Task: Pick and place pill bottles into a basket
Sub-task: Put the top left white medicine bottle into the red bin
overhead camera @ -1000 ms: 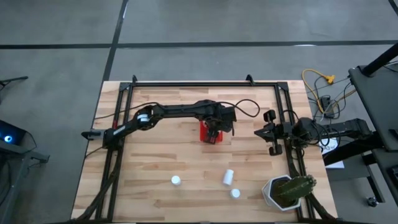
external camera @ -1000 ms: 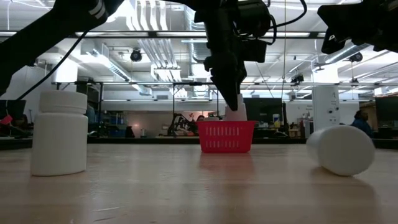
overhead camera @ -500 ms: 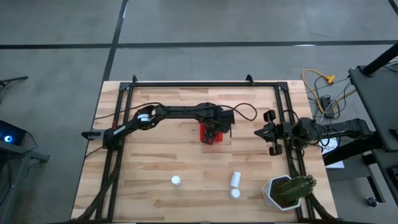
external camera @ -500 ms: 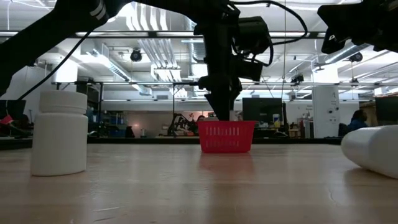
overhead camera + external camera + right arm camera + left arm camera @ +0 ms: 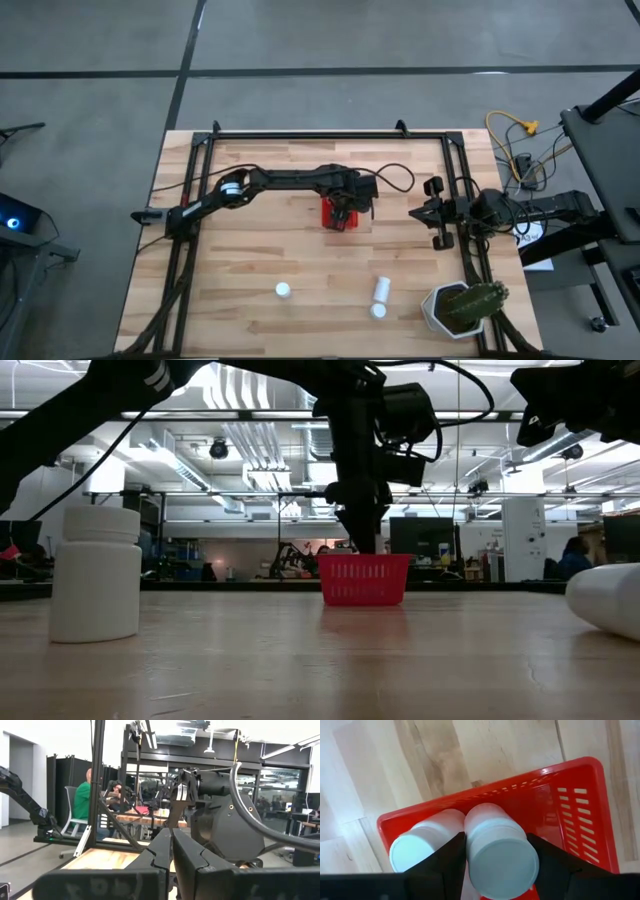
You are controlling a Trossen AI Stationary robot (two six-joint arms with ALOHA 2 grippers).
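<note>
The left claw (image 5: pixel 497 857) reaches down into the red basket (image 5: pixel 570 802), its fingers on both sides of a white bottle (image 5: pixel 501 847) standing next to another bottle (image 5: pixel 422 845). No words show on the caps. Three more bottles (image 5: pixel 380 290) sit on the table (image 5: pixel 250 260). The right claw (image 5: pixel 171 851) waits at the side, closed on nothing
</note>
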